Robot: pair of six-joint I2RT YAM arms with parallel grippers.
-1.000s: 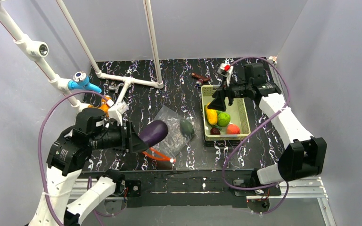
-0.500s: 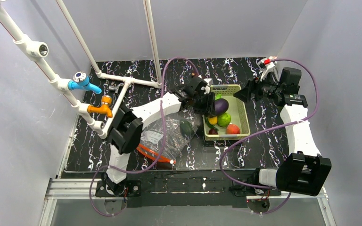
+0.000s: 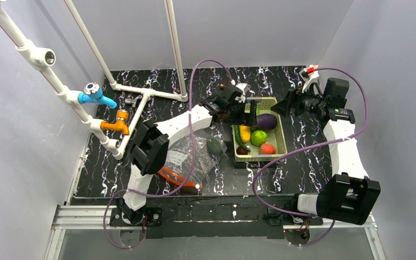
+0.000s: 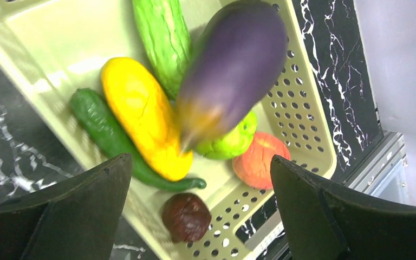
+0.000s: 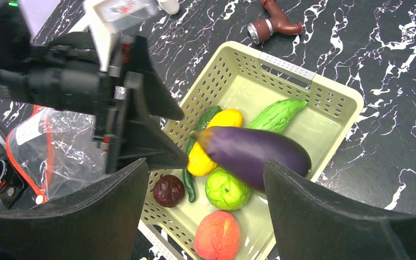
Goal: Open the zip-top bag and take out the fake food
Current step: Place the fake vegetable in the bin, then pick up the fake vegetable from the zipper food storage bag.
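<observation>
- Left claw [image 4: 199,158] spread wide and gripping nothing, poised above the basket [image 4: 309,108]. The purple eggplant [image 4: 233,59] shows blurred directly beneath it, free of both fingers; whether it has settled cannot be told.
- The eggplant's long axis runs across the basket's far end, over a yellow piece [image 4: 141,114], a round green fruit [image 4: 228,145] and a long green vegetable.
- Right claw [image 5: 205,162] also open and empty, hovering off the basket's far right corner and aimed in at it.
- What the next move likely turns on: a dark avocado [image 3: 214,147] lies on the tabletop [image 3: 314,162] just left of the basket, at the edge of the clear bag [image 3: 187,154]. Its long axis points roughly toward the back wall. Whether it sits inside the plastic cannot be told.
- The left arm is judged nearer to it, being stretched out diagonally from its base to the basket's far left corner.
- The right arm stands folded, elbow high, to the basket's right.
</observation>
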